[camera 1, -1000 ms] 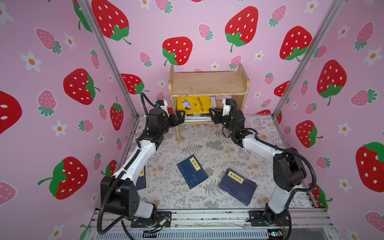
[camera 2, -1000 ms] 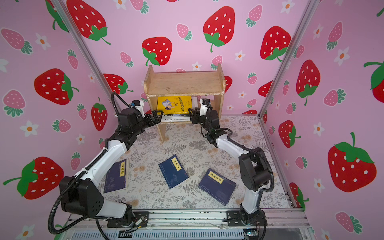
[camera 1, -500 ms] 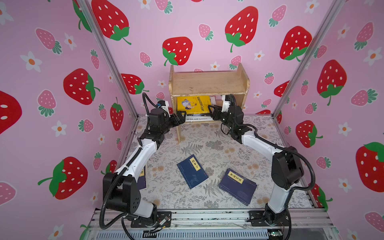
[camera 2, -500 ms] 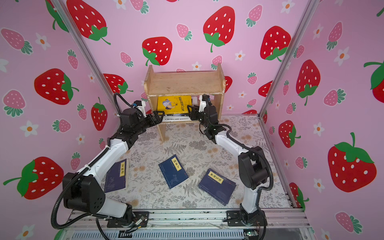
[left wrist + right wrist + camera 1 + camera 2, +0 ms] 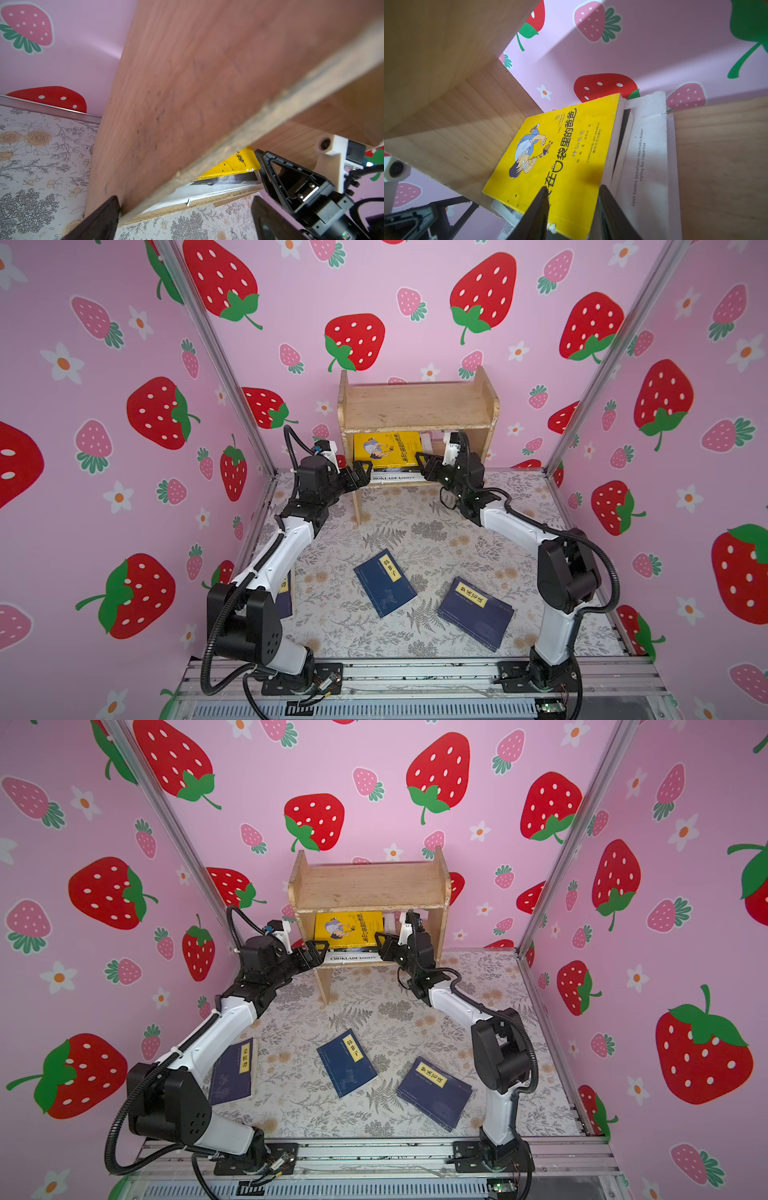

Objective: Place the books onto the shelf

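Observation:
The wooden shelf (image 5: pixel 415 406) (image 5: pixel 368 886) stands at the back wall. On its lower tier lies a stack of books: the white Chokladfabriken (image 5: pixel 392 478) (image 5: pixel 645 155) at the bottom, a dark book (image 5: pixel 228 179) on it, and the yellow cartoon book (image 5: pixel 386 448) (image 5: pixel 560 155) on top. My right gripper (image 5: pixel 417 458) (image 5: pixel 572 187) has its narrowed jaws at the yellow book's near right corner, one finger over the cover and one along the page edge. My left gripper (image 5: pixel 361 475) (image 5: pixel 185 220) is wide open astride the front edge of the shelf's left side panel.
Navy books with yellow labels lie flat on the floral floor: one in the middle (image 5: pixel 384 583) (image 5: pixel 347 1063), one at the front right (image 5: pixel 476 612) (image 5: pixel 434 1092), one partly under the left arm (image 5: pixel 232 1073). Pink strawberry walls close in three sides.
My right gripper has moved in to the stack on the lower tier and its jaws have narrowed. The left gripper has stayed open by the shelf's left side.

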Controlling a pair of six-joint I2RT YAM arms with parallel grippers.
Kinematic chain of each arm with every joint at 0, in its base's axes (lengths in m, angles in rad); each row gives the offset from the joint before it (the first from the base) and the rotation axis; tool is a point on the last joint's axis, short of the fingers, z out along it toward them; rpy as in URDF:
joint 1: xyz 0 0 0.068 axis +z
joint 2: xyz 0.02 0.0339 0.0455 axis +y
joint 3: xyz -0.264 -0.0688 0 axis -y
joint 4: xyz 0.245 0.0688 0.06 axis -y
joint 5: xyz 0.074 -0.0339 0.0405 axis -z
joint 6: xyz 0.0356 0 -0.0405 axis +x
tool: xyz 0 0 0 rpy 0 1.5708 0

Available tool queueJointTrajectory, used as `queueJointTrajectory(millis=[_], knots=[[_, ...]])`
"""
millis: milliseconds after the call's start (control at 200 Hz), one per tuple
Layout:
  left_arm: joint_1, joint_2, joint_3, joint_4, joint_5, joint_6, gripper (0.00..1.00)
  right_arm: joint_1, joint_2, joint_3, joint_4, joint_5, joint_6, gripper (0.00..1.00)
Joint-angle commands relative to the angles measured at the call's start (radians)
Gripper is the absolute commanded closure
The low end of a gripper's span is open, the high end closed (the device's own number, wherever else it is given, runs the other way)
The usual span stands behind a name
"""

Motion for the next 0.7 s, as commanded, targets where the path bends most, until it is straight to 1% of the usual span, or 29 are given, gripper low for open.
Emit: queueJointTrajectory(millis=[0, 120, 195, 300, 470, 690], knots=[[0.0, 0.018, 0.05, 0.042, 0.039, -0.016, 0.0, 0.005, -0.006, 0.008, 0.068, -0.048, 0.018, 0.62], [-0.001, 0.023, 0.049, 0.05, 0.043, -0.023, 0.01, 0.006, 0.004, 0.036, 0.037, -0.074, 0.02, 0.64], [-0.001, 0.022, 0.05, 0.05, 0.045, -0.023, 0.0, 0.006, 0.008, 0.06, -0.021, -0.056, 0.02, 0.65], [-0.001, 0.015, 0.053, 0.043, 0.045, -0.017, 0.01, 0.006, 0.004, 0.064, -0.052, -0.042, 0.017, 0.66], [0.0, 0.013, 0.056, 0.041, 0.045, -0.018, 0.0, 0.008, 0.009, 0.067, -0.053, -0.069, 0.039, 0.67], [0.0, 0.005, 0.059, 0.035, 0.043, -0.02, 0.0, 0.015, -0.023, 0.038, -0.053, -0.047, 0.037, 0.67]])
